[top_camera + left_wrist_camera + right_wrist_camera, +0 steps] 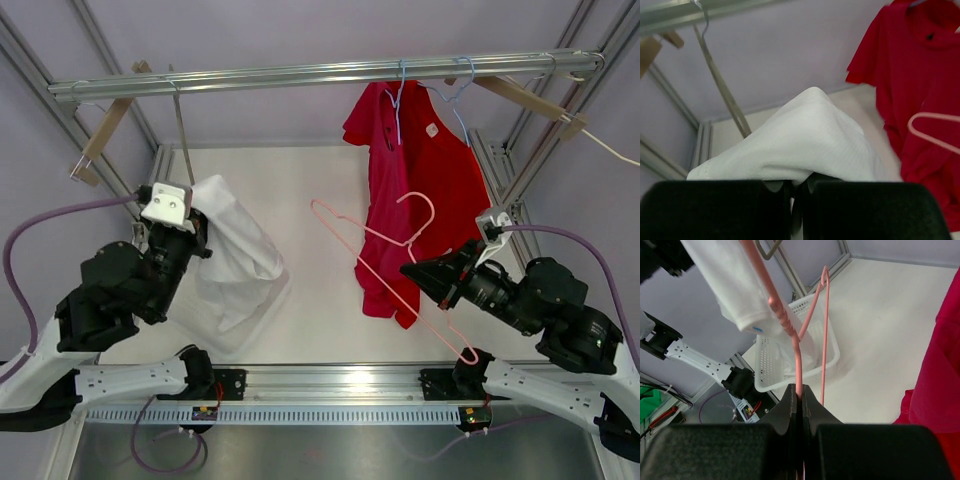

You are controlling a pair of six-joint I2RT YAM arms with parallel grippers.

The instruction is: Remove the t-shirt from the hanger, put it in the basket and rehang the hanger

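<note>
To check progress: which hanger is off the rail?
The pink hanger, bare, held by the right pincer; the others hang on the rail.

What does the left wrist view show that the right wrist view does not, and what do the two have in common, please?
Only the left wrist view shows the overhead rail and, close up, the left gripper pinching the white t-shirt. Only the right wrist view shows the white basket and the right gripper shut on the pink hanger. Both show the white t-shirt, part of the pink hanger and the red shirt.
</note>
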